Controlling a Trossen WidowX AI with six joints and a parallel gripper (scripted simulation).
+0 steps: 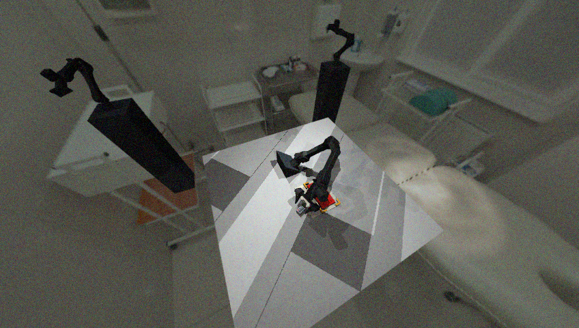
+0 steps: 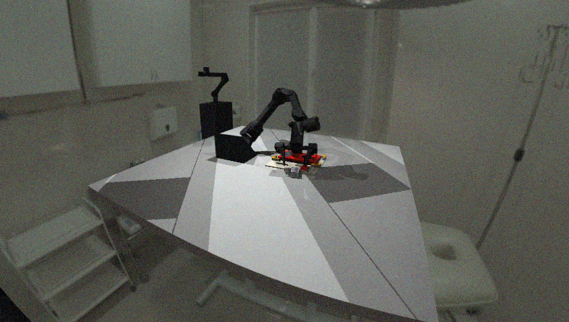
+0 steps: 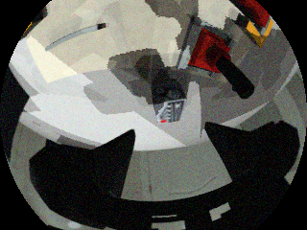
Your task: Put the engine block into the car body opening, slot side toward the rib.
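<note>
The engine block [image 1: 300,209] [image 2: 295,172] [image 3: 171,111] is a small grey block with a dark top and a red spot low on its side. It appears to stand on the table just off the front edge of the cream board. My gripper [image 1: 304,202] [image 2: 294,165] [image 3: 172,129] is wide open and empty, with its fingertips close to the block, one to either side in the wrist view. The red car body [image 1: 330,200] [image 2: 315,158] lies behind the gripper, partly covered by it. Its opening and rib, and the block's slot, cannot be made out.
The cream board [image 2: 275,164] [image 3: 129,34] lies under the car body. A red part [image 3: 203,52] with a black cylinder sits right of the block. Yellow corner pieces [image 1: 336,201] [image 3: 260,34] edge the car area. A black box [image 1: 285,165] [image 2: 233,147] stands left of the arm.
</note>
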